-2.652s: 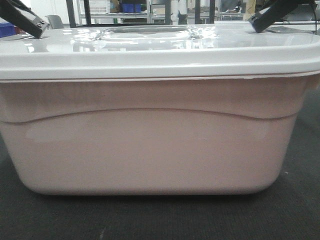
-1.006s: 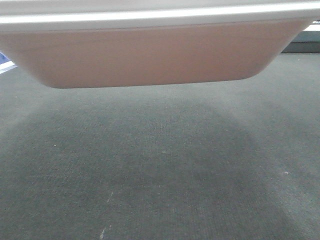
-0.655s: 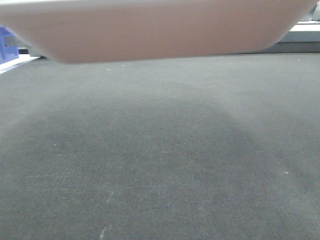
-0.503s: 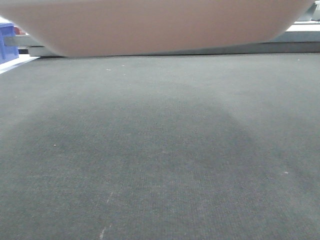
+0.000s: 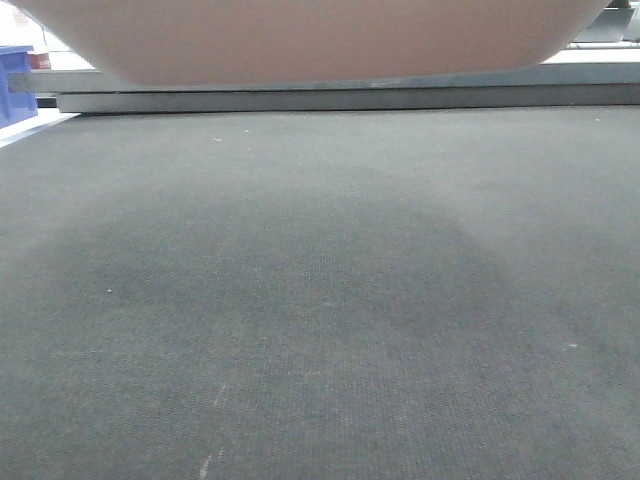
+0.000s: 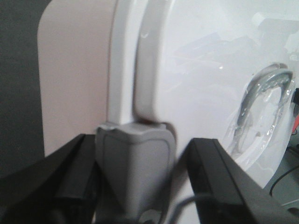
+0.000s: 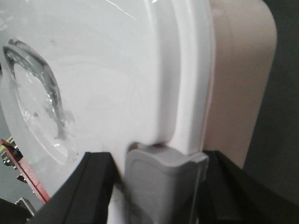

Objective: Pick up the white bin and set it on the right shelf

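Carry step: bin (image 5: 320,40) hangs above the carpet (image 5: 320,300), left claw (image 6: 140,149) and right claw (image 7: 156,161) each pinching an end latch (image 6: 133,172). Next: lift still higher for the shelf, unseen here.

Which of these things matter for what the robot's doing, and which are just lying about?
Part of the job: white bin, held above the carpet; left tool and right tool, each astride a grey end latch.
Just lying about: blue bin, far left; the carpet itself; red bar in the right wrist view.
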Action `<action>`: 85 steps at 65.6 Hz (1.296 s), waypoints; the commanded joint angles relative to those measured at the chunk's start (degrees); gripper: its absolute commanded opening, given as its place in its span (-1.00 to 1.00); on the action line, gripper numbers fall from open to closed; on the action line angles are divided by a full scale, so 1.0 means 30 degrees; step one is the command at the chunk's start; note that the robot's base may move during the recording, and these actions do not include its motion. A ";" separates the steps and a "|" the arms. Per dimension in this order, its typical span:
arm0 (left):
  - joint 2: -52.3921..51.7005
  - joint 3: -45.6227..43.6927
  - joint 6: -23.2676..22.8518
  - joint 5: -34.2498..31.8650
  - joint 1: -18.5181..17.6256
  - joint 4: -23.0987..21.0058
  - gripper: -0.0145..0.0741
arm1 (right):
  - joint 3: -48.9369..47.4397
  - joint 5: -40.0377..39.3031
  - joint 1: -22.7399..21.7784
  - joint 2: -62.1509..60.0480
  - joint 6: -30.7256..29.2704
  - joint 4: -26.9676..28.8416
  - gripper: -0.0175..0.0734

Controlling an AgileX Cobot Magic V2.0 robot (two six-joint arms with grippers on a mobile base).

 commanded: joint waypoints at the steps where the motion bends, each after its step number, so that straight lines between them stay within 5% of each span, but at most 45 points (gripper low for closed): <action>1: -0.0452 -0.1340 0.0017 0.1938 -0.0423 -0.4249 -0.16 | -0.0659 0.2334 0.0331 -0.0215 -0.0729 0.3986 0.25; 14: -0.0452 -0.2252 -0.0022 0.2907 -0.0423 -0.2755 -0.16 | -0.0659 0.1346 0.0331 -0.0215 -0.0729 0.4244 0.25; 53: -0.0452 -0.2252 -0.0152 0.3818 -0.0423 -0.2077 -0.16 | -0.0659 -0.0101 0.0331 -0.0215 -0.1024 0.6807 0.25; 85: -0.0452 -0.2252 -0.0182 0.3554 -0.0423 -0.2077 -0.16 | -0.0659 -0.0366 0.0331 -0.0215 -0.1084 0.6825 0.25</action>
